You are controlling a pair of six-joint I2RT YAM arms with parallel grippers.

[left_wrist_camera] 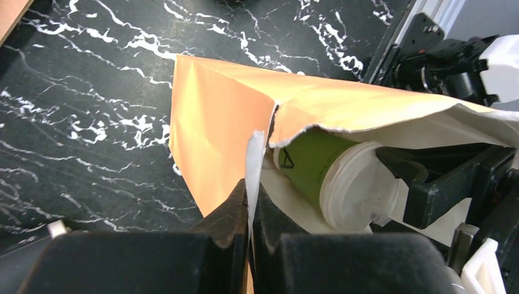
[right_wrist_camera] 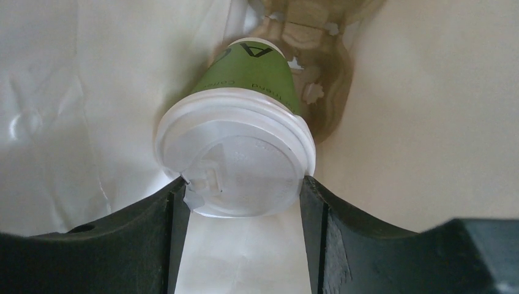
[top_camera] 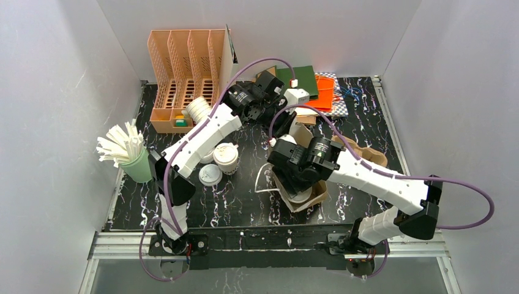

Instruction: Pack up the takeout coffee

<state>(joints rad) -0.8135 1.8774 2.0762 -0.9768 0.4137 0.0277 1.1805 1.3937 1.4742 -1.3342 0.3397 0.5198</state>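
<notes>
Paper bag [left_wrist_camera: 214, 122] holds the green cup [right_wrist_camera: 251, 76]; your right pincer [right_wrist_camera: 243, 191] grips its lid, left pincer [left_wrist_camera: 251, 199] clamps the bag rim.

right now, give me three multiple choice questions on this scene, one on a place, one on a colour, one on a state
1. Where is the cup that the right gripper holds?
A. inside the paper bag
B. in the file rack
C. standing on the bare table

2. What colour are that cup's walls?
A. red
B. green
C. blue

3. How is the left gripper?
A. wide open
B. shut on the bag's edge
C. shut on a straw

Answers:
1 A, the bag's white lining surrounds the cup in the right wrist view.
2 B, green walls show beyond the white lid.
3 B, it pinches the torn edge of the bag in the left wrist view.
</notes>
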